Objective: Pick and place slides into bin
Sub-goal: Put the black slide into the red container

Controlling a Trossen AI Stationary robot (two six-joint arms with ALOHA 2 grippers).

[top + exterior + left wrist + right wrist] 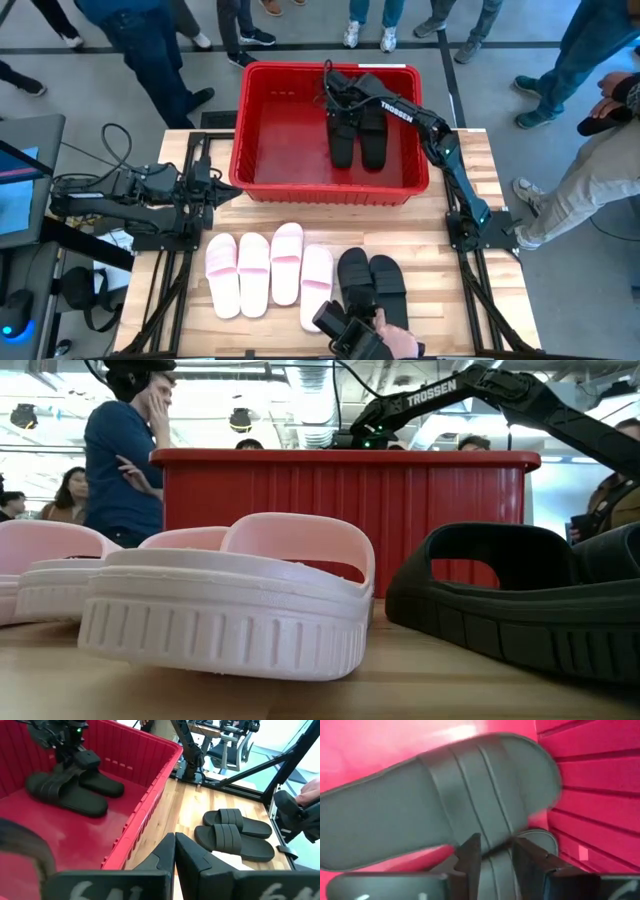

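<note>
The red bin [240, 130] stands at the table's far middle. Two black slides [342, 140] [373, 140] lie side by side in its right half. My right gripper [496, 857] reaches down into the bin over their far ends, with a narrow gap between its fingers holding part of one black slide. Four pale pink slides [270, 270] and two black slides [372, 285] lie soles down on the near table. My left gripper [175, 850] is shut and empty, waiting by the bin's near left corner [215, 190]. My right gripper has a black slide's striped strap [496, 867] between its two fingers, coming from above and pointing down into the bin. The fingers hide how far the strap reaches in. From the left wrist view the slide [102, 785] lies low on the bin floor beside the other.
The bin's ribbed wall [600, 795] is close beside my right gripper. A person's hand [395, 340] with a dark device [345, 335] is at the table's near edge by the black pair. People stand around the table's far and right sides. The bin's left half [285, 130] holds no slides.
</note>
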